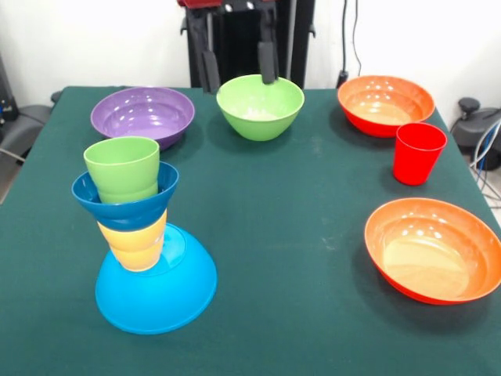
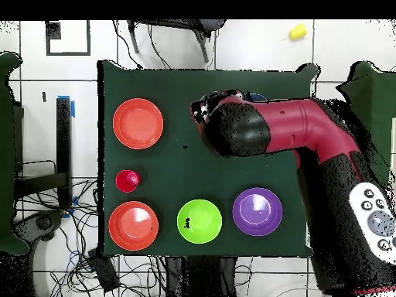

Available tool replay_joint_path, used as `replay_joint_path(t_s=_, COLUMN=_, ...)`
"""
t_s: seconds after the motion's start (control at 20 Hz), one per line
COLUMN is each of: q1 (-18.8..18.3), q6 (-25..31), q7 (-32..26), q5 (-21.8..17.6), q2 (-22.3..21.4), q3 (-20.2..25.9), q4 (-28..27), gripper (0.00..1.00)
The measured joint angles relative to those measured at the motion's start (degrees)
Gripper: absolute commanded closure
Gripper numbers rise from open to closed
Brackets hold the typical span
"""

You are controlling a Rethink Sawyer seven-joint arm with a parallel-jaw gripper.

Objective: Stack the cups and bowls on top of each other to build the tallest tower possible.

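The tower stands at the front view's near left. A light-blue bowl lies upside down as its base, with a yellow cup, a small dark-blue bowl and a green cup on top. My gripper hangs high at the top edge, open, with nothing between its black fingers. Loose on the cloth are a purple bowl, a green bowl, two orange bowls and a red cup. In the overhead view the red arm hides the tower.
The overhead view shows the orange bowls, red cup, green bowl and purple bowl on the green tablecloth. Cables lie on the floor beyond the table's edges.
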Motion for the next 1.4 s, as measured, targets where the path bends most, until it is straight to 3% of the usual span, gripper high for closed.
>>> replay_joint_path(t_s=0.4, q1=0.76, q6=-2.09, q7=0.03, q5=0.18, q2=1.92, q3=-2.84, q4=0.00, gripper=0.00)
replay_joint_path(t_s=1.4, q1=-0.24, q6=-2.09, q7=0.03, q5=2.02, q2=2.23, q3=-3.61, q4=-0.01, gripper=0.00)
